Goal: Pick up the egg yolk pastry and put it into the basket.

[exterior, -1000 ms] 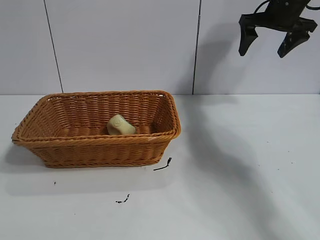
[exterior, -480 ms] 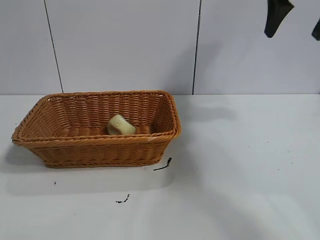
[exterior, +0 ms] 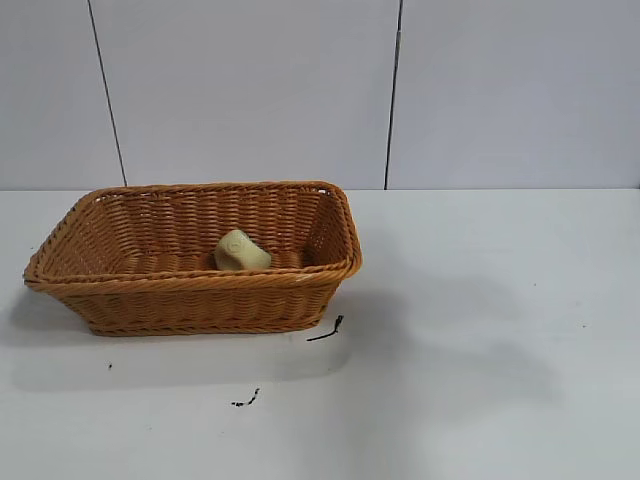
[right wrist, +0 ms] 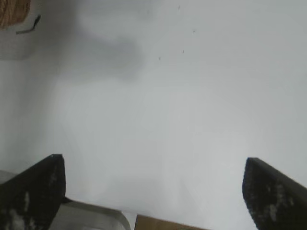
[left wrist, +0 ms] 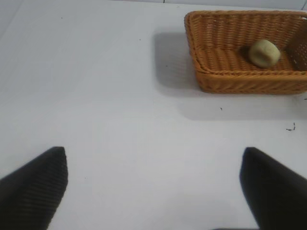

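The egg yolk pastry [exterior: 240, 251], a small pale yellow lump, lies inside the orange-brown wicker basket [exterior: 200, 300] at the table's left. The left wrist view also shows the pastry [left wrist: 264, 52] in the basket [left wrist: 240, 81]. My left gripper [left wrist: 153, 191] is open and empty, well away from the basket over bare table. My right gripper [right wrist: 153, 191] is open and empty, high over the table's right part. Neither gripper shows in the exterior view.
A short black scrap [exterior: 327, 330] lies by the basket's near right corner, another [exterior: 246, 399] nearer the front. A corner of the basket [right wrist: 12, 12] and the scrap [right wrist: 29, 26] show in the right wrist view. A white panelled wall stands behind.
The right gripper rose up and to the right and left the exterior view. The pastry and basket have not moved.
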{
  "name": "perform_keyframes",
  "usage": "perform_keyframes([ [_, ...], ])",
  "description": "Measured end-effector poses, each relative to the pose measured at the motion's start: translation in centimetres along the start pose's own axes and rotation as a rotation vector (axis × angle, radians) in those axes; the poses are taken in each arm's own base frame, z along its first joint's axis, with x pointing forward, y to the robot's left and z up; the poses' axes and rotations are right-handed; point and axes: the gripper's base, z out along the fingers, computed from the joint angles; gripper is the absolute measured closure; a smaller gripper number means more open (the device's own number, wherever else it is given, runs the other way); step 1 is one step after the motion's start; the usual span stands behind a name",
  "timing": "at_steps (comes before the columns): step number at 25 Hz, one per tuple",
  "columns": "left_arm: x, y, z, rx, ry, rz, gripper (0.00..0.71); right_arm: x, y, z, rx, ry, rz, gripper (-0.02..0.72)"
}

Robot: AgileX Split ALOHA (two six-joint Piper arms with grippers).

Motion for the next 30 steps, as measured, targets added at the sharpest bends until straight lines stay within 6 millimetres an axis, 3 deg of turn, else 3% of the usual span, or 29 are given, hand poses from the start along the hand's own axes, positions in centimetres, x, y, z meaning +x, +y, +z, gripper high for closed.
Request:
perform_keyframes([
  [6, 0.0, 0.0, 0.0, 0.0, 0.0, 0.0, 0.014, 8.1, 0.3, 0.7, 0.044, -0.126, -0.015, 0.01],
  [11, 0.0, 0.0, 0.0, 0.0, 0.0, 0.0, 0.014, 13.0, 0.7, 0.9, 0.061, -0.28, -0.026, 0.01],
  [24, 0.0, 0.0, 0.0, 0.0, 0.0, 0.0, 0.014, 18.1, 1.3, -1.9, 0.097, -0.7, -0.046, 0.01],
  [30, 0.0, 0.0, 0.0, 0.0, 0.0, 0.0, 0.014, 18.6, 1.2, -2.1, 0.088, -0.726, -0.056, 0.01],
])
